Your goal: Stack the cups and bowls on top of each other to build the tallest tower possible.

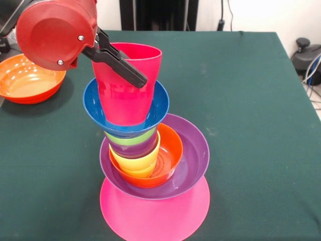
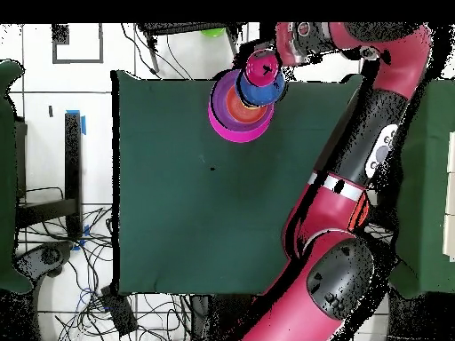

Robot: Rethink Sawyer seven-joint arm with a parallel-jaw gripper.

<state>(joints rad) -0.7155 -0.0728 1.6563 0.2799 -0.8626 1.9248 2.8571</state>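
Observation:
The tower stands on the upturned pink bowl [image 1: 155, 213] near the table's front edge. On it sit the purple bowl [image 1: 193, 155], the small orange bowl [image 1: 171, 150], then the yellow cup [image 1: 135, 163], purple cup [image 1: 131, 148] and green cup [image 1: 126, 138], nested. The blue bowl [image 1: 161, 103] rests on these, leaning left. The red cup [image 1: 125, 95] stands tilted in the blue bowl. My gripper [image 1: 131, 70] is shut on the red cup's rim, with one black finger [image 1: 118, 61] across its outer wall. In the overhead view the tower [image 2: 233, 111] and red cup [image 2: 261, 67] show by the gripper [image 2: 274, 59].
The large orange bowl [image 1: 27, 78] sits upright at the table's far left in the front view. The green table cloth [image 1: 251, 125] stretches to the right of the tower. A bit of light green [image 2: 211, 33] shows beyond the table's edge in the overhead view.

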